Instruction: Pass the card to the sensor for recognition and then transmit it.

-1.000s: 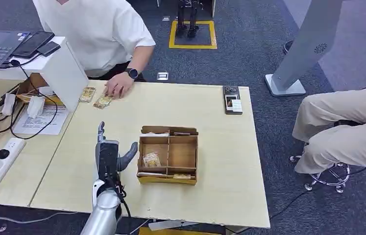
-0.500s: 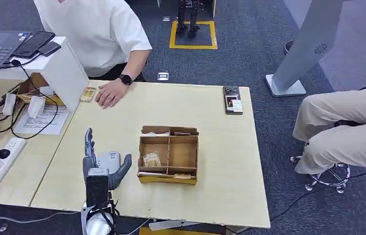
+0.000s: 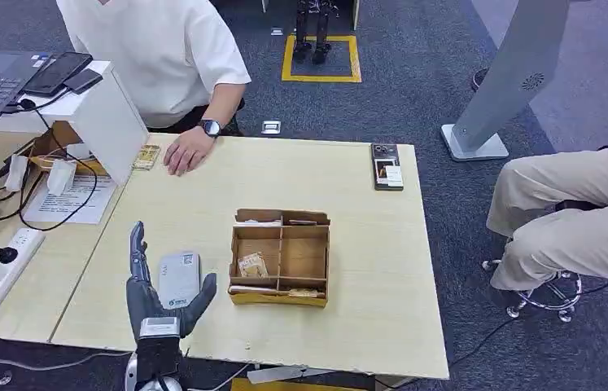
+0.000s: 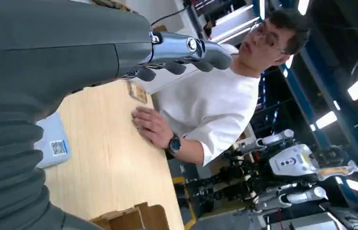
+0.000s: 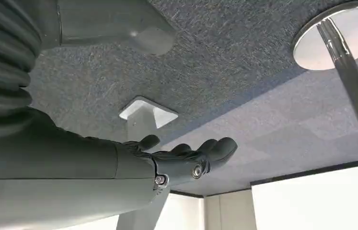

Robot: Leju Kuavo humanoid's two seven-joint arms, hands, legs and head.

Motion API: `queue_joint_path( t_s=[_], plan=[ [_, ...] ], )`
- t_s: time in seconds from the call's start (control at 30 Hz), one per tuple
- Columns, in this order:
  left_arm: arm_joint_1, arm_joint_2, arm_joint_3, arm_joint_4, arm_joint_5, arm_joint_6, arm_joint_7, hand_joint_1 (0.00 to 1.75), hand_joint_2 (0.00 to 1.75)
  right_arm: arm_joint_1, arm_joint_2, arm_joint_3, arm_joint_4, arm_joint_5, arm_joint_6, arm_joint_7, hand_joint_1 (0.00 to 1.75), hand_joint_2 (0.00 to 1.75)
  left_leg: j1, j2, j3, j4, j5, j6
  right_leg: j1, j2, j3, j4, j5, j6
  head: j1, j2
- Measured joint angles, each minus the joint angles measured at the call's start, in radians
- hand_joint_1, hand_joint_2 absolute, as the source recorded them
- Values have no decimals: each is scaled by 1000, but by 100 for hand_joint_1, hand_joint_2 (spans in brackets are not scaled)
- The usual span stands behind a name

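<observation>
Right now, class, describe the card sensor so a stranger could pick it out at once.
On the wooden table, look left of the cardboard divider box. The card sensor lies flat by the robot's left hand: a pale grey slab with a small QR sticker.

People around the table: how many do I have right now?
2. One person in a white shirt at the table's far side, hand on it; one in beige trousers seated off its right edge. Others may be out of frame.

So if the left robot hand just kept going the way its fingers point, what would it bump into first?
Probably nothing soon. The left robot hand points across bare table towards the person's hand at the far edge. The grey sensor lies just beside its line, though depth is hard to judge.
</observation>
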Motion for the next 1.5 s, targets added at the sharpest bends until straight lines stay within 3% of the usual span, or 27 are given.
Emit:
queue_joint_path(
  t_s=[0.1, 0.27, 0.37, 0.43, 0.53, 0.87, 0.97, 1.03, 1.1, 1.5],
  plan=[
    [14, 6, -14, -12, -81, 65, -50, 0, 175, 0, 0, 0, -2, 6, 0, 0, 0, 175, 0, 0, 0, 0, 0, 0, 0, 0, 0, 0, 0, 0, 0, 0],
    [53, -2, -16, -39, -339, 80, -122, 0, 175, 0, 0, 0, -3, 21, 0, 0, 0, 175, 0, 0, 0, 0, -1, 1, 0, 0, 0, 0, 0, 0, 0, 0],
    [76, -28, -16, -68, -548, 81, -130, 0, 175, 0, 0, 0, -3, 33, 0, -1, 0, 175, 0, 0, 0, 0, -1, 1, 0, 0, 0, 0, 0, 0, 0, 0],
    [85, -38, -16, -79, -577, 82, -130, 0, 175, -1, 0, 0, -3, 34, 0, -2, 0, 175, 0, 0, 0, 0, -1, 1, 0, 0, 0, 0, 0, 0, 0, 0],
    [87, -50, -15, -102, -703, 84, -130, 0, 175, -1, 0, 0, -3, 45, 0, -2, 0, 175, 0, 0, 0, 0, -1, 1, 0, -1, 0, 0, 0, 0, 0, 0],
    [87, -50, -15, -103, -711, 84, -130, 0, 175, -1, 0, 0, -3, 45, 0, -2, 0, 175, 0, 0, 0, 0, -1, 1, 0, -1, 0, 0, 0, 0, 0, 0],
    [87, -53, -12, -118, -798, 85, -130, 0, 175, -1, 0, 0, -3, 52, 0, -3, 0, 175, 0, 0, 0, 0, -1, 1, 0, -1, 0, 0, 0, 0, 0, 0],
    [83, -59, -3, -132, -935, 85, -124, 0, 175, -1, 0, 0, -3, 61, 0, -3, 0, 175, 0, 0, 0, 0, -1, 1, 0, -1, 0, 0, 0, 0, 0, 0],
    [80, -60, -4, -129, -965, 85, -121, 0, 175, -1, 0, 0, -3, 65, 0, -2, 0, 175, 0, 0, 0, 0, -1, 1, 0, -1, 0, 0, 0, 0, 0, 0],
    [-14, -26, -105, 39, -978, 85, -74, 0, 175, -4, 0, 0, 8, 64, 0, -32, 0, 175, 0, 0, 0, 0, -1, 1, 0, -1, 0, 0, 0, 0, 0, 0]
  ],
)
